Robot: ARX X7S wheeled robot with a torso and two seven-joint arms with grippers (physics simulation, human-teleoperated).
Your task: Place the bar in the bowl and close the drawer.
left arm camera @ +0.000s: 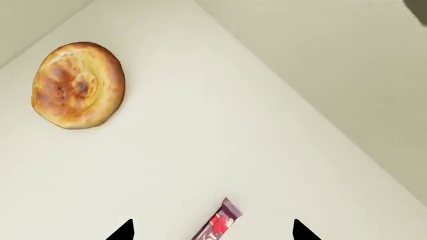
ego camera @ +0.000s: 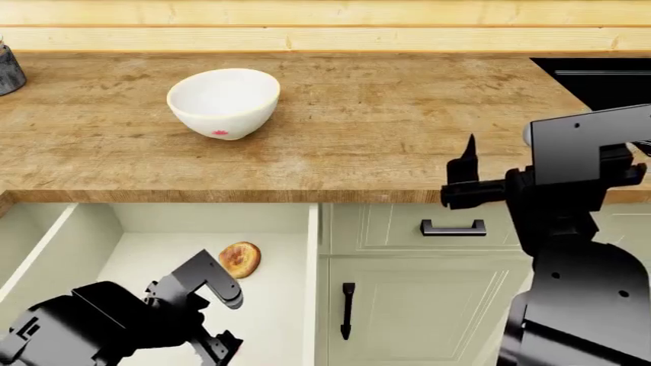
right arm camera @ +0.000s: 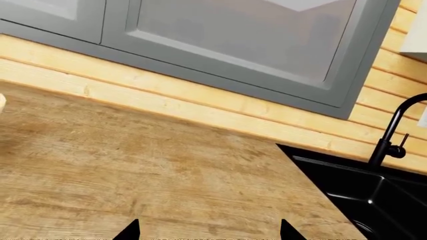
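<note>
Hovering with left gripper (left arm camera: 212, 233) spread wide and empty astride purple-wrapped bar (left arm camera: 218, 221) on drawer (left arm camera: 220, 130) floor, likely lining up pickup; right gripper (right arm camera: 208, 231) parked over counter (right arm camera: 160, 165), likewise wide, empty.

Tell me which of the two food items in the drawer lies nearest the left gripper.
The purple-wrapped bar, lying between the open fingertips of the left gripper; the round golden-brown flatbread sits farther off on the drawer floor.

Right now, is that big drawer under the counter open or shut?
Open. The drawer is pulled out, so its floor and the bar lying on it show from above.
</note>
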